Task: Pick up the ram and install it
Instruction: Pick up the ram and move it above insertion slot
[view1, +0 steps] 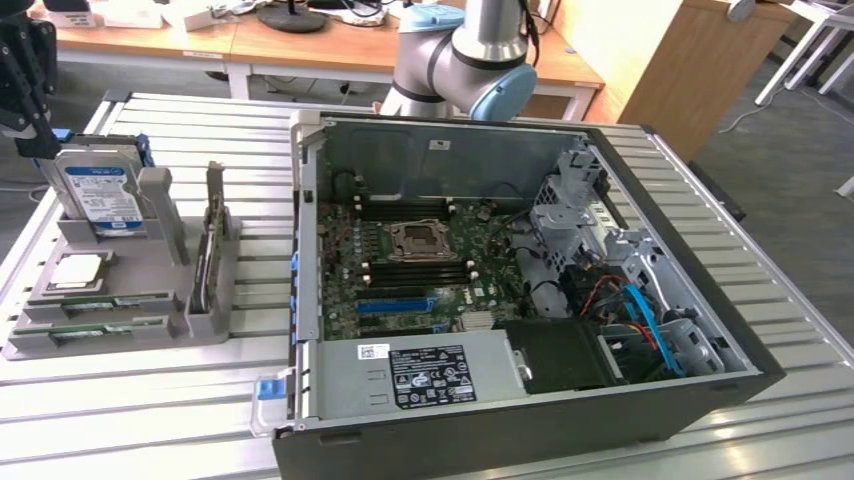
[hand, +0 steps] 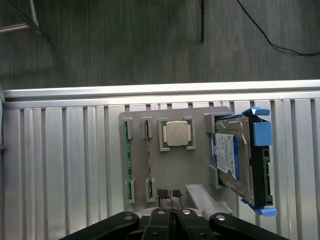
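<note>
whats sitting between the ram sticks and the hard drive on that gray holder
The square silver CPU sits in its own recess between the ram sticks and the hard drive; the wrist view shows it.

Silver arm (view1: 489, 28), blue caps (view1: 518, 88), black pincer (hand: 169, 194)

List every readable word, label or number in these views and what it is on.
Hard drive, blue label: print too small to read.
Power supply, black label and white sticker: too small to read.
Computer case, small white sticker on inner wall: blurred.
Nothing legible.
</note>
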